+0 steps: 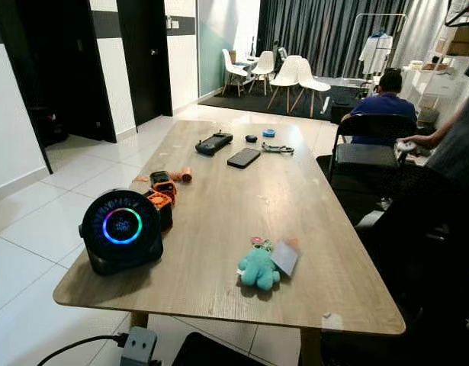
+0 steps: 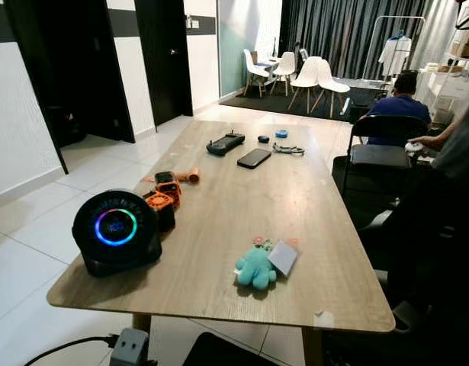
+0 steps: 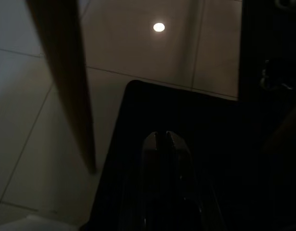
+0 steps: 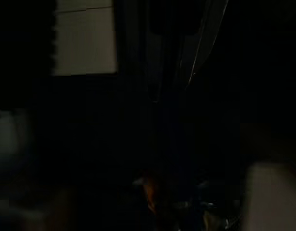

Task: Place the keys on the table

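A bunch of keys with a teal plush toy (image 1: 258, 268) and a white tag (image 1: 285, 257) lies on the wooden table (image 1: 219, 221), near its front edge and right of centre. In the left wrist view my left gripper (image 3: 162, 137) hangs low with its two black fingers pressed together, empty. It points down at a dark mat (image 3: 186, 125) and pale floor tiles beside a wooden table leg (image 3: 66, 82). The right wrist view is almost black; my right arm is moving quickly in the shade.
A round black speaker with a glowing ring (image 1: 121, 229) stands at the table's front left, with orange-black gadgets (image 1: 162, 194) behind it. A phone (image 1: 243, 158), a black controller (image 1: 213, 142) and small items lie at the far end. A black chair (image 1: 367, 152) and people (image 1: 383, 103) are on the right.
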